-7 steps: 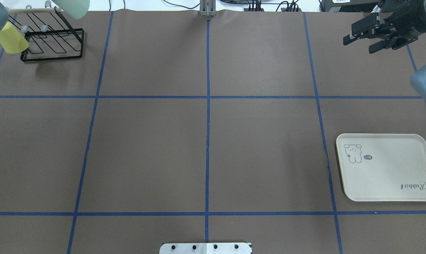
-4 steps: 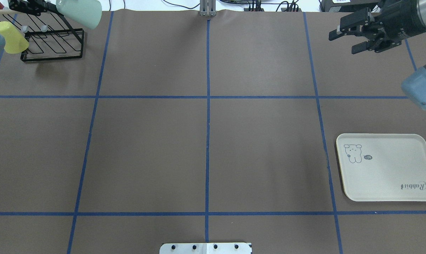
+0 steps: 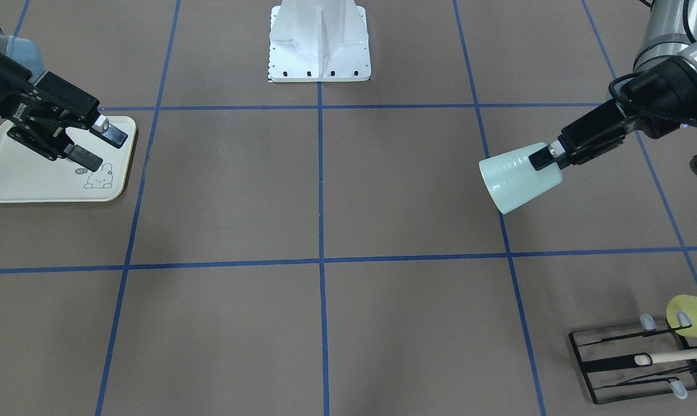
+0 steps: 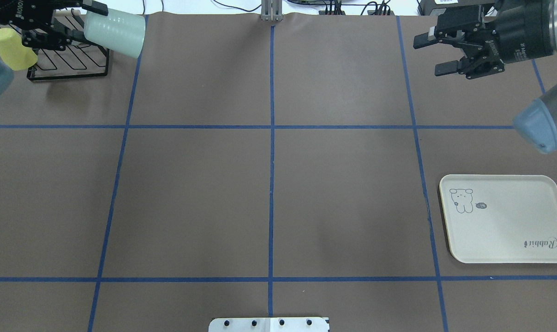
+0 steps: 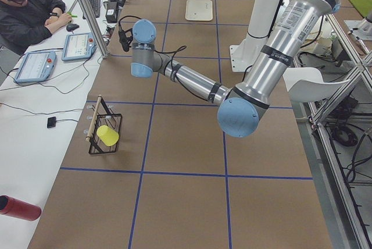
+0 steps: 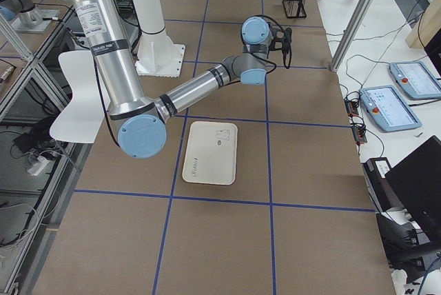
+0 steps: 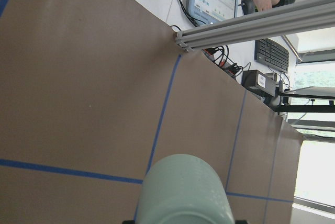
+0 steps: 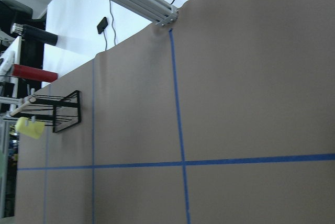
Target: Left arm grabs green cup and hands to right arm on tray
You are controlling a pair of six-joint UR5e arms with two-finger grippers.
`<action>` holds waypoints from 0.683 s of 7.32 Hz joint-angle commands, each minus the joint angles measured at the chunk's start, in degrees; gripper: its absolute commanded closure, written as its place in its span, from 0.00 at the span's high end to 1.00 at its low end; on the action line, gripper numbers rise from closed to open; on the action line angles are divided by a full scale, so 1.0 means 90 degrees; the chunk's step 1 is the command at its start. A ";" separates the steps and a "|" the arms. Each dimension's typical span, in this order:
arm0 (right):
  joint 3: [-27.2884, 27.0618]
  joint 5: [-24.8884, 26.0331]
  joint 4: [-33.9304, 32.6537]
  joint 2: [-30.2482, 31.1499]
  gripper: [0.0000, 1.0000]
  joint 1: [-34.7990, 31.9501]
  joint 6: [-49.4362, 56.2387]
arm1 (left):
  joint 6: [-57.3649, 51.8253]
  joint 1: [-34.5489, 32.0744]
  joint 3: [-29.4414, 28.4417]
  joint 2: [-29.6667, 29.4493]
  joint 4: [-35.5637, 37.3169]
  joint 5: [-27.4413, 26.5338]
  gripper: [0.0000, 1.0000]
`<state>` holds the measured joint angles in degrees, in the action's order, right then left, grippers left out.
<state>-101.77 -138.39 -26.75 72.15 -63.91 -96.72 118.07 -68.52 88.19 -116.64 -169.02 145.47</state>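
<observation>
My left gripper is shut on the narrow end of the pale mint-green cup and holds it on its side in the air, just right of the rack, mouth toward the table's middle. The front-facing view shows the gripper and the cup too. The cup's body fills the bottom of the left wrist view. My right gripper is open and empty at the far right, up in the air, fingers pointing left. In the front-facing view it overlaps the cream tray. The tray lies at the near right.
A black wire rack stands at the far left corner with a yellow cup hung on it; both also show in the front-facing view, rack and cup. Blue tape lines grid the brown table. A white base plate sits at the robot's edge.
My left gripper has carried the green cup to the right, away from the rack. My right gripper has moved left and stays open.
</observation>
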 commanded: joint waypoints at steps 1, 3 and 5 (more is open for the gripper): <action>-0.0001 0.0054 0.1307 -0.0008 1.00 0.0138 -0.1202 | 0.1038 0.0413 0.0490 0.0030 -0.0634 -0.0030 0.00; -0.0039 0.0151 0.2186 -0.0008 1.00 0.0342 -0.1790 | 0.1449 0.0834 0.1028 0.0030 -0.0663 -0.0060 0.00; -0.0040 0.1230 0.3736 0.0001 1.00 0.1042 -0.2862 | 0.2199 0.1302 0.1333 0.0020 -0.1100 -0.0690 0.00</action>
<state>-102.08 -133.16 -1.48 72.09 -58.50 -116.85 133.93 -59.59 98.54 -116.42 -176.38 142.64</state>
